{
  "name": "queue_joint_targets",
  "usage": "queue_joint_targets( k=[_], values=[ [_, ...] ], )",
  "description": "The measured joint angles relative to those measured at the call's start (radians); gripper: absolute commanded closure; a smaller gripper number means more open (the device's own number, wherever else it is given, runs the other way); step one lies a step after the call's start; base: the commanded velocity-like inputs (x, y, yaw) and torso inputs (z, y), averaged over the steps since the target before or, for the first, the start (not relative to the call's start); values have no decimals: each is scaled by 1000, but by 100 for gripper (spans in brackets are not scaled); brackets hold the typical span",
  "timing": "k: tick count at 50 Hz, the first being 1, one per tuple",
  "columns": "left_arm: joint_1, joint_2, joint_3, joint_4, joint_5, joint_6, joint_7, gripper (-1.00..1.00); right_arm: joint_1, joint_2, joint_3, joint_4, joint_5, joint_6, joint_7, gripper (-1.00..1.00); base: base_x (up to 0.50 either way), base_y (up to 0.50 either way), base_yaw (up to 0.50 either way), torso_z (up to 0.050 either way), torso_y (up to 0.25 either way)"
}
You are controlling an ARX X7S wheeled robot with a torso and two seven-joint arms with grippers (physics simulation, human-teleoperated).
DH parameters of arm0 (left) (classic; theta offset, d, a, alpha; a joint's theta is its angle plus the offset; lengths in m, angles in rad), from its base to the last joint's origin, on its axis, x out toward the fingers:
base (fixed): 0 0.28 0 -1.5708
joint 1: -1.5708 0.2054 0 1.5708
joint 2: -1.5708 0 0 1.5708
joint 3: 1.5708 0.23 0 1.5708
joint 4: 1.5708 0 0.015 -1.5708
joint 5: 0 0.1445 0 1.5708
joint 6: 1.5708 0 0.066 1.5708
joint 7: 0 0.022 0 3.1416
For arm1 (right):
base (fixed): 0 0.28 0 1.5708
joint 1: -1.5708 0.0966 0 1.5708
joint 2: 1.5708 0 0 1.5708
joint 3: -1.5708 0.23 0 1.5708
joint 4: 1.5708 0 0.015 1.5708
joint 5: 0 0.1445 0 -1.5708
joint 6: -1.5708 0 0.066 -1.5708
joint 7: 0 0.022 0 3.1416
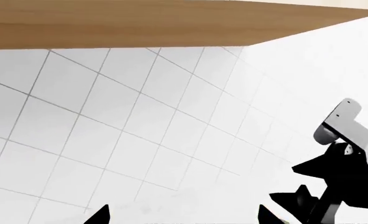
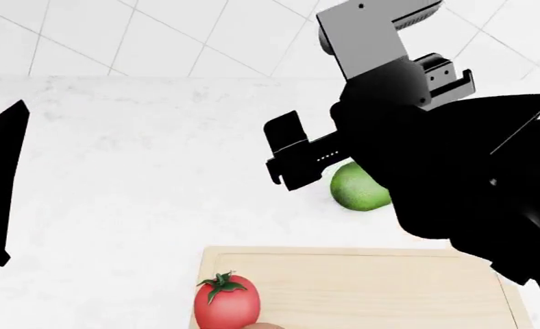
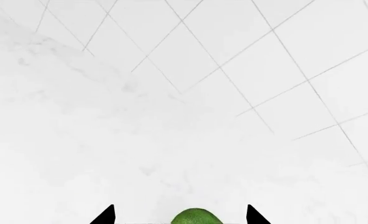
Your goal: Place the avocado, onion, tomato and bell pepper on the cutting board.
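The cutting board [image 2: 389,288] lies at the near edge of the white counter in the head view. The red tomato [image 2: 224,303] stands on its left part. A tan sliver at the picture's bottom edge beside the tomato may be the onion [image 2: 264,325]. The avocado [image 2: 354,188] rests on the counter just beyond the board, half hidden by my right arm [image 2: 416,144]. In the right wrist view my right gripper [image 3: 180,217] is open, with the avocado's top [image 3: 195,217] between its fingertips. My left gripper [image 1: 182,217] is open and empty over bare counter. The bell pepper is out of view.
A white tiled wall [image 2: 160,34] backs the counter. A wooden shelf or cabinet underside [image 1: 140,23] shows above the tiles in the left wrist view, which also shows my right arm [image 1: 346,172]. A black part of my left arm [image 2: 1,185] shows at the head view's left.
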Motion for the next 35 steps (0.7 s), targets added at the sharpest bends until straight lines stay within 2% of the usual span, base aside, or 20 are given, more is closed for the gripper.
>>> queue_joint_targets(
  k=[17,35],
  values=[
    [28,-27,-5,17,-31,27,-27,-100,2,-72,-116,229,-181,-119,-130,-100,0,0,0,0,0],
    [45,-41,-3,27,-43,43,-34,-100,-26,-128,-166,374,-259,-198,-184,-100,0,0,0,0,0]
  ],
)
